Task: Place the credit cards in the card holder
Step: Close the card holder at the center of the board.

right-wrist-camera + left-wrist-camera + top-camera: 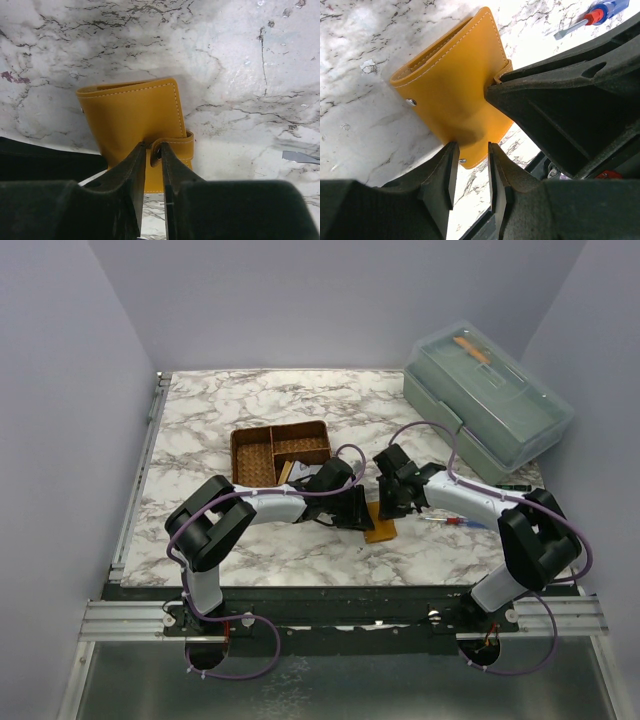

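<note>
Top external, 1 card holder (381,531) nr basket (281,453)

Card holder (381,531) partly covered
From above, the left gripper (358,518) and right gripper (386,512) hide part of it. The basket (237,455) holds contents too small to tell, and the screwdriver (593,15) runs off the left wrist view's edge.
</note>
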Controlling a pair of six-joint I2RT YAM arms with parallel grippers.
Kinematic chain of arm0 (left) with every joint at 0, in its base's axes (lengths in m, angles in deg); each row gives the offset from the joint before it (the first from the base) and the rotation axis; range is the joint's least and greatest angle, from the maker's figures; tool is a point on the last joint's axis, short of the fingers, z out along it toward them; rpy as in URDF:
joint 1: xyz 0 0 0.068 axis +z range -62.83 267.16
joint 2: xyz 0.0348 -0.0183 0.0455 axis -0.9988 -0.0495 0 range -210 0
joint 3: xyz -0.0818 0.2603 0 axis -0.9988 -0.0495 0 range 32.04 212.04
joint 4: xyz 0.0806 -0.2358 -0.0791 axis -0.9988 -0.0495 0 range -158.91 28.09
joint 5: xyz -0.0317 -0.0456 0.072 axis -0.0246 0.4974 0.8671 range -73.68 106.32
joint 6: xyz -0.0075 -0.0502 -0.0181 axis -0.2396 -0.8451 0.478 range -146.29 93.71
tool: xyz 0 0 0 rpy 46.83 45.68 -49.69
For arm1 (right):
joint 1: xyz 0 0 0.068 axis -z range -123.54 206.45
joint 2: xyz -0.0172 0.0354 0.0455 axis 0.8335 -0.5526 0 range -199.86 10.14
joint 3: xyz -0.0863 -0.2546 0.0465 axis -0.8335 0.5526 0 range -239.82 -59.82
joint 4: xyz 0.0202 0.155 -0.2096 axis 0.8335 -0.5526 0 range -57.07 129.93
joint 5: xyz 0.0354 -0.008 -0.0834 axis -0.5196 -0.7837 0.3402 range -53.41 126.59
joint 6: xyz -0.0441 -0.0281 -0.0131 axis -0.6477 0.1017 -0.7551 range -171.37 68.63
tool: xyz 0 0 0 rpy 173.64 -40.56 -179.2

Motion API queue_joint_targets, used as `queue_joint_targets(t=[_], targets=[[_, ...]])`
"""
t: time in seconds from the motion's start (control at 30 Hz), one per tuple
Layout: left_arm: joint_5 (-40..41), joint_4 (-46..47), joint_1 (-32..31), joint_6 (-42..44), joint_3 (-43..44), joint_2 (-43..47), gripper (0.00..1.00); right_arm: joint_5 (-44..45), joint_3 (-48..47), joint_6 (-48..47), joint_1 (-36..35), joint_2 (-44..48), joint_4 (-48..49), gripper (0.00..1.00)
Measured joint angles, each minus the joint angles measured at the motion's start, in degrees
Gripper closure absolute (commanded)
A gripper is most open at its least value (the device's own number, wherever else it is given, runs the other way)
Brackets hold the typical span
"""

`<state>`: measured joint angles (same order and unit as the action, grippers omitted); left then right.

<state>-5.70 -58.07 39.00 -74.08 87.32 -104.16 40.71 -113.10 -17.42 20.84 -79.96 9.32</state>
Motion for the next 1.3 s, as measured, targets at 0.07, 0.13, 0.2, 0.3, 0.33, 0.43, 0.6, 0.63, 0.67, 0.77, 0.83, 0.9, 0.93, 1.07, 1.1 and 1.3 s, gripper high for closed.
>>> queue_joint_targets(t=[0.07, 0.13, 0.2, 0.3, 0.33, 0.43, 0.6, 0.63, 0.67, 0.77, 0.83, 0.9, 0.93, 1.07, 1.1, 1.3], targets=[[-0.02, -0.02, 0.00, 0.02, 0.00, 0.00, 0.65, -0.52, 0.15, 0.00, 0.15, 0.22, 0.35, 0.78], [-0.04, -0.02, 0.00, 0.02, 0.00, 0.00, 0.65, -1.38, 0.72, 0.04, 0.55, 0.70, 1.01, 0.78], [-0.04, -0.02, 0.00, 0.02, 0.00, 0.00, 0.65, -2.58, 1.49, 0.13, 1.18, 1.33, 1.66, 0.78], [-0.04, -0.04, 0.00, 0.02, 0.00, 0.00, 0.65, -4.17, 2.19, 0.20, 1.90, 1.68, 2.38, 0.76], [-0.07, -0.02, 0.00, 0.02, 0.00, 0.00, 0.65, -4.63, 2.25, 0.26, 2.10, 1.68, 2.54, 0.74], [-0.07, -0.04, 0.00, 0.04, 0.00, 0.00, 0.65, -6.05, 2.71, 0.61, 2.49, 1.99, 3.21, 0.72], [-0.09, -0.04, 0.00, 0.04, 0.00, 0.00, 0.65, -9.31, 4.63, 1.36, 4.20, 3.15, 5.55, 0.70], [-0.09, -0.04, 0.00, 0.04, 0.00, 0.00, 0.65, -10.21, 5.11, 1.64, 4.85, 3.43, 6.05, 0.70], [-0.09, -0.04, 0.00, 0.04, 0.00, 0.00, 0.65, -11.17, 5.62, 2.01, 5.51, 3.65, 6.60, 0.70], [-0.11, -0.04, 0.00, 0.04, 0.00, 0.00, 0.65, -13.55, 6.99, 2.73, 7.45, 4.28, 8.20, 0.69], [-0.15, -0.04, -0.02, 0.04, 0.00, 0.00, 0.66, -15.02, 7.74, 3.15, 8.85, 4.48, 9.18, 0.68], [-0.24, 0.00, -0.02, 0.04, 0.00, 0.00, 0.66, -16.17, 8.31, 3.56, 9.86, 4.70, 9.88, 0.66], [-0.28, 0.02, -0.04, 0.04, 0.00, 0.00, 0.66, -16.37, 8.39, 3.56, 10.14, 4.83, 9.97, 0.64], [-0.42, 0.04, -0.11, 0.04, 0.00, 0.00, 0.66, -16.24, 8.39, 2.14, 10.34, 5.97, 9.57, 0.60], [-0.44, 0.04, -0.11, 0.04, 0.00, 0.00, 0.66, -15.93, 8.37, 1.53, 10.14, 6.49, 9.20, 0.59], [-0.50, 0.26, -0.13, 0.02, 0.00, 0.00, 0.67, -10.64, 5.44, -2.19, 6.29, 7.67, 3.48, 0.60]])
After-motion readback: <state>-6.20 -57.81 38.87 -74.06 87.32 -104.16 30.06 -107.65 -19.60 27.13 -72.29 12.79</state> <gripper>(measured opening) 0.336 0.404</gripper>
